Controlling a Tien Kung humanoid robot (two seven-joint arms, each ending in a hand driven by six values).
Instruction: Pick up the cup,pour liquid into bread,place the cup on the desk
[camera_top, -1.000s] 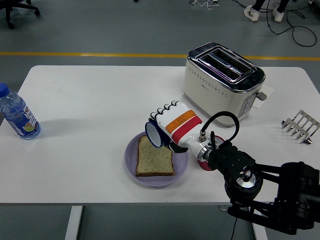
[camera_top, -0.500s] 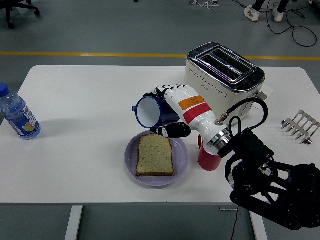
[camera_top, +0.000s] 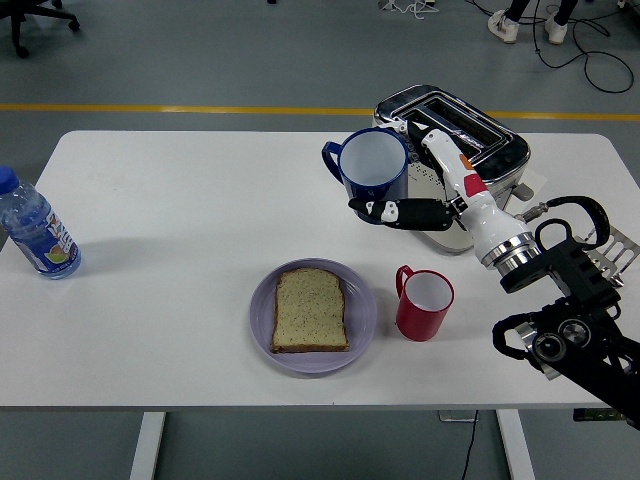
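My right hand is shut on a blue cup with a white inside. It holds the cup nearly upright, well above the table, in front of the toaster, with the handle pointing left. A slice of bread lies on a lilac plate at the table's front middle, below and left of the cup. A red cup stands upright just right of the plate. My left arm is out of view.
A cream toaster stands at the back right, behind my hand. A water bottle stands at the left edge. A metal toast rack lies at the right edge.
My right hand has lifted the blue cup up and to the right, away from over the bread, and turned it from tipped on its side to nearly upright.
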